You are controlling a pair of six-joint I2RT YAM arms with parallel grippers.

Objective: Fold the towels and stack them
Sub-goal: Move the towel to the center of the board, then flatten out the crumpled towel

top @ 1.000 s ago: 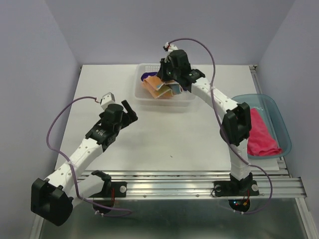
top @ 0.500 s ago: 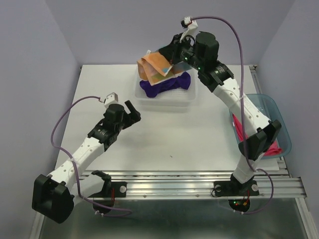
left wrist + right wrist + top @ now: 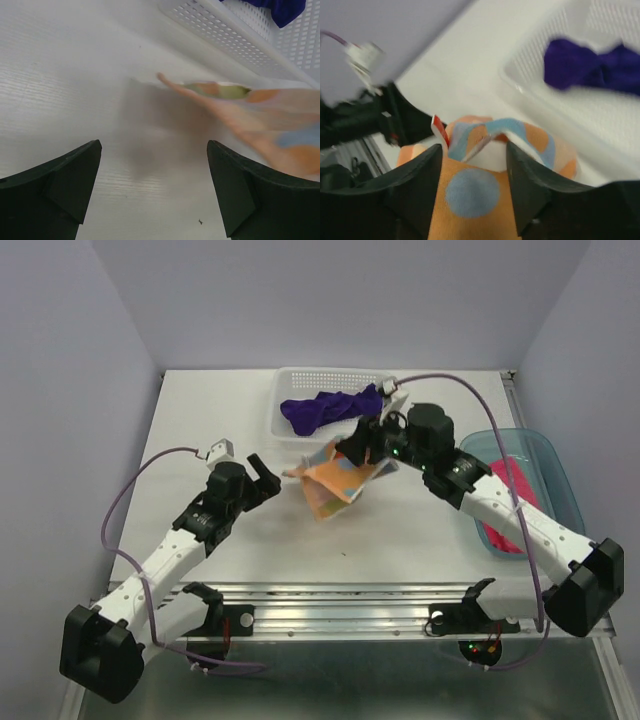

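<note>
The orange polka-dot towel [image 3: 335, 480] hangs crumpled just over the middle of the table, blurred with motion. My right gripper [image 3: 362, 445] is right above it, jaws apart; in the right wrist view the towel [image 3: 470, 192] lies loosely between the spread fingers [image 3: 474, 147]. The purple towel [image 3: 325, 408] lies bunched in the white basket [image 3: 330, 375]. The pink towel [image 3: 520, 475] rests in the teal tray [image 3: 555, 465], partly behind my right arm. My left gripper [image 3: 262, 468] is open and empty, just left of the orange towel [image 3: 265, 120].
The basket [image 3: 235, 40] stands at the back centre, close behind the orange towel. The tray sits at the table's right edge. My left arm [image 3: 365, 120] shows beyond the towel in the right wrist view. Metal rails run along the near edge.
My right arm carried the orange towel up out of the basket and over toward the table centre, and its jaws have spread apart. The left arm shifted slightly toward the middle.
</note>
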